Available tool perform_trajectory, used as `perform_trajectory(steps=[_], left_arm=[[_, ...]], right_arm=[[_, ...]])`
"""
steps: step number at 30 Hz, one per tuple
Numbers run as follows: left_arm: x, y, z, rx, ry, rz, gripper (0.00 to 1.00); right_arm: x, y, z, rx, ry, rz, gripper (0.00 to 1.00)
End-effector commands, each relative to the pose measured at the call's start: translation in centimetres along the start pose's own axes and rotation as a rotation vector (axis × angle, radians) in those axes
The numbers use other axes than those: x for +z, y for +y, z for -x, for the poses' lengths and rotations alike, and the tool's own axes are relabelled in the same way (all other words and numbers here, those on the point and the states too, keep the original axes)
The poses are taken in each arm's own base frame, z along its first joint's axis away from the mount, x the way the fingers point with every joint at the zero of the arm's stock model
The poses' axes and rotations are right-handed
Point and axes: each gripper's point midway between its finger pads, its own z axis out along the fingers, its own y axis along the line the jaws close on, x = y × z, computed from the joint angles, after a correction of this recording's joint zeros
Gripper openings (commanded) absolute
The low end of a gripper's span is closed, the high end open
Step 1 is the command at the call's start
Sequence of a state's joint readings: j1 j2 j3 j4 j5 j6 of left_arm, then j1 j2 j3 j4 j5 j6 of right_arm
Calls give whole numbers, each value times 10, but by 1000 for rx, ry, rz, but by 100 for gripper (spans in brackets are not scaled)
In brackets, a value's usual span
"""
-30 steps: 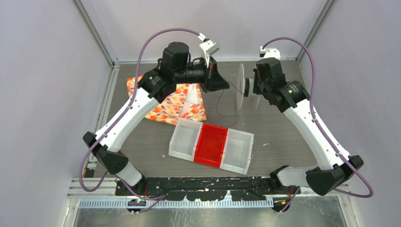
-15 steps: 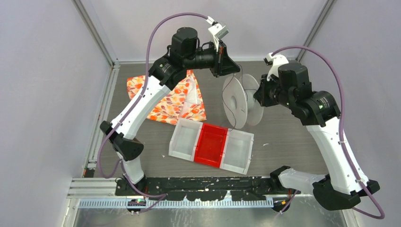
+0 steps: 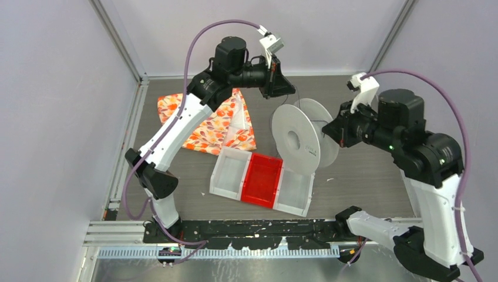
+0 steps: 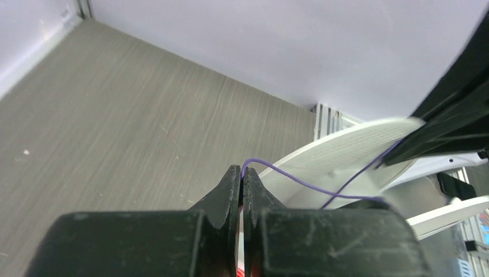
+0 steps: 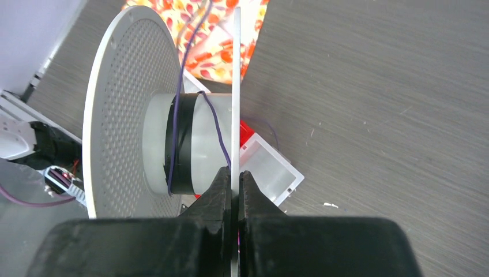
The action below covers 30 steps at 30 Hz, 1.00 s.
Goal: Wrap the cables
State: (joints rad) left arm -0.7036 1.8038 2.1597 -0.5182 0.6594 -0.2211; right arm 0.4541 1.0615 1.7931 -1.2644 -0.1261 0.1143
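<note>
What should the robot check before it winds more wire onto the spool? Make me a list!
1. The left gripper pinches the wire: ok, it is shut on it at the tips.
2. The right gripper holds the spool: ok, it is clamped on the edge of one flange.
3. The wire reaches from the left gripper to the spool: ok.
4. The wire lies on the hub between the flanges: ok, about one turn.
5. The wire is snug: not ok, it bows loosely off the hub.
6. The loose end is free of the tray: cannot tell.
</note>
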Motion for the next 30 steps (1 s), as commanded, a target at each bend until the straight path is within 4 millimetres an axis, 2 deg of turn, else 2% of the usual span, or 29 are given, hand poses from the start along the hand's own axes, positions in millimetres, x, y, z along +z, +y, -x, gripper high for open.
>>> perform_trajectory(steps=[1, 4, 7, 9, 10, 12, 14, 17, 22, 24, 30], left_arm=[[-9, -11, -6, 12, 3, -56, 0], [-9, -4, -10, -3, 3, -21, 2], [-10, 3, -12, -29, 16, -11, 17], [-12, 6, -8, -46, 3, -13, 22], [-13, 8, -5, -55, -9, -8, 27], [-20, 20, 3, -81, -46, 25, 32], [-27, 36, 9, -119, -90, 65, 50], [-38, 57, 9, -186, -130, 105, 62], [-48, 85, -8, -265, -158, 153, 68], [-48, 86, -11, -280, -172, 136, 72], [-46, 90, -32, -297, -156, 133, 73]], right_arm=[[-38, 17, 44, 11, -242, 62, 1], [-50, 18, 62, 48, -347, 63, 1], [-60, 19, 76, 98, -415, 57, 0], [-64, 16, 83, 122, -441, 42, 1], [-65, 15, 86, 132, -455, 35, 0], [-69, 13, 92, 153, -491, 25, 0], [-71, 10, 99, 174, -526, 9, 1], [-73, 1, 109, 208, -575, -39, 1], [-79, -2, 126, 230, -639, -53, 1], [-78, 0, 132, 234, -652, -40, 1], [-71, -3, 143, 255, -659, -54, 1]])
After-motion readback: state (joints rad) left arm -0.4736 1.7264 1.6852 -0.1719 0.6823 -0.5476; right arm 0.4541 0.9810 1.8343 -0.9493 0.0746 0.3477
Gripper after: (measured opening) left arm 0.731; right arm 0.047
